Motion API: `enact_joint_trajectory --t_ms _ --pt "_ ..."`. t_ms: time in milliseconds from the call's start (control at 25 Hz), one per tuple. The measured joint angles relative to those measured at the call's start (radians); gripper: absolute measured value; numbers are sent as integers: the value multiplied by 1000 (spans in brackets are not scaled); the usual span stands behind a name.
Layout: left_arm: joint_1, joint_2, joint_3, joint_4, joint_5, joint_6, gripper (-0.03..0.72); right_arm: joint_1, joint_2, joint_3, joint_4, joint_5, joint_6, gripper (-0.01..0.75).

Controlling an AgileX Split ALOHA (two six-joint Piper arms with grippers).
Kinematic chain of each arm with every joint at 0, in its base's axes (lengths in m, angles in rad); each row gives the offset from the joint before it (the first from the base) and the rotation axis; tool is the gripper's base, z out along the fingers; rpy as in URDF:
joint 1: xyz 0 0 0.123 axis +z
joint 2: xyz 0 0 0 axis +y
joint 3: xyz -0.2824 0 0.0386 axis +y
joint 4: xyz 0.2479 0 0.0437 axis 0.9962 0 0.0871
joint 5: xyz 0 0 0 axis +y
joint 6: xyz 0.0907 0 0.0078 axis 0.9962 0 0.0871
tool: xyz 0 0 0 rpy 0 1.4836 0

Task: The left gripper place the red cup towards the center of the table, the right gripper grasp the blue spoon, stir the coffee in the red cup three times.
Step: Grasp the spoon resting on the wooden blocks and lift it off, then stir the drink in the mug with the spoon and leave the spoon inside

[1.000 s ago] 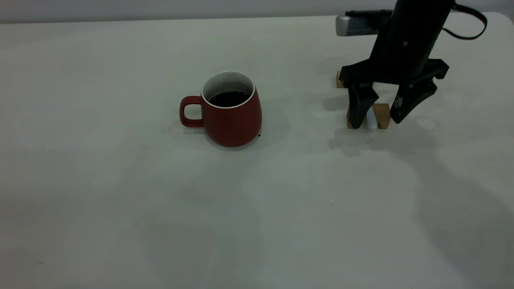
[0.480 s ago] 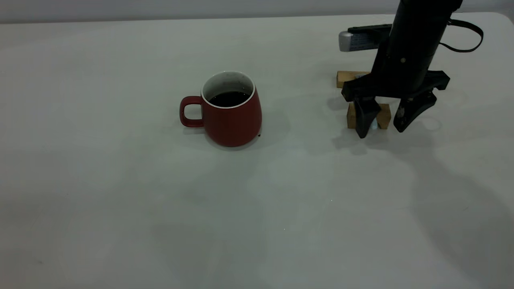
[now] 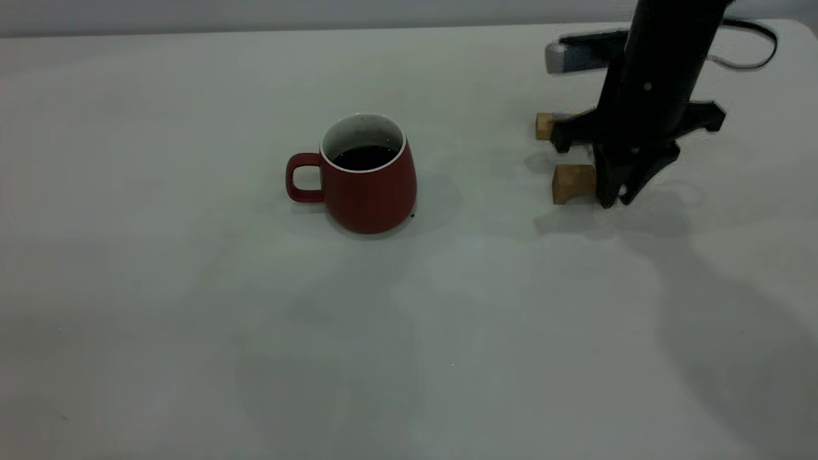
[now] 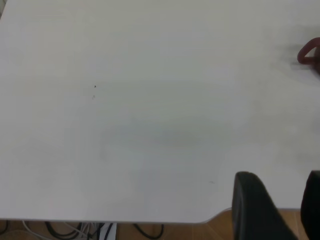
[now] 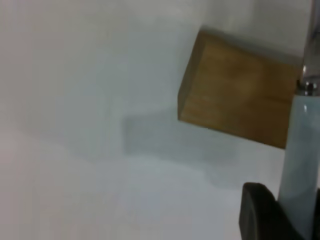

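Note:
The red cup [image 3: 367, 176] stands near the middle of the table [image 3: 192, 319], handle to the left, with dark coffee [image 3: 364, 156] inside. At the back right, my right gripper [image 3: 613, 199] points down beside a wooden block, shut on the blue spoon. In the right wrist view the pale blue handle [image 5: 299, 165] of the blue spoon runs between the pads, its metal neck [image 5: 310, 86] over the block. My left gripper [image 4: 284, 210] hangs open over the table's edge, far from the cup; only the cup's handle [image 4: 309, 52] shows there.
Two small wooden blocks [image 3: 573, 183] [image 3: 545, 125] sit by the right gripper; the spoon is held in its fingers. The table edge [image 4: 150, 220] with floor and cables below shows in the left wrist view. Wide bare tabletop surrounds the cup.
The right gripper's fingers, open astride the spoon handle a second ago, have come down and shut on it. The cup has not moved.

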Motion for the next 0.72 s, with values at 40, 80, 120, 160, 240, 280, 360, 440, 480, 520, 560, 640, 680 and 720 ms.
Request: enact_joint_trajectory --t_ms 40,80,120,160,240,280,360,440,480,520,560,640,680,720 --pt "0 0 0 0 0 0 310 0 -25 0 0 6 0 136" --pt "0 0 0 0 0 0 310 0 -56 0 1 16 0 136" --pt "0 0 0 0 0 0 310 0 -91 0 9 27 0 136" --pt "0 0 0 0 0 0 310 0 -123 0 22 40 0 136" --pt "0 0 0 0 0 0 310 0 -198 0 101 81 3 136" --pt "0 0 0 0 0 0 310 0 -227 0 169 106 5 136" --pt "0 0 0 0 0 0 310 1 -277 0 332 147 6 136" --pt "0 0 0 0 0 0 310 7 -297 0 527 182 10 136" --pt "0 0 0 0 0 0 310 15 -299 0 641 197 18 136" --pt "0 0 0 0 0 0 310 24 -299 0 757 205 32 136" --pt "0 0 0 0 0 0 310 37 -299 1 871 206 42 136" --pt "0 0 0 0 0 0 310 59 -299 2 1066 208 112 136" --pt "0 0 0 0 0 0 310 70 -299 2 1162 208 161 136" --pt "0 0 0 0 0 0 310 82 -298 2 1246 203 209 136"
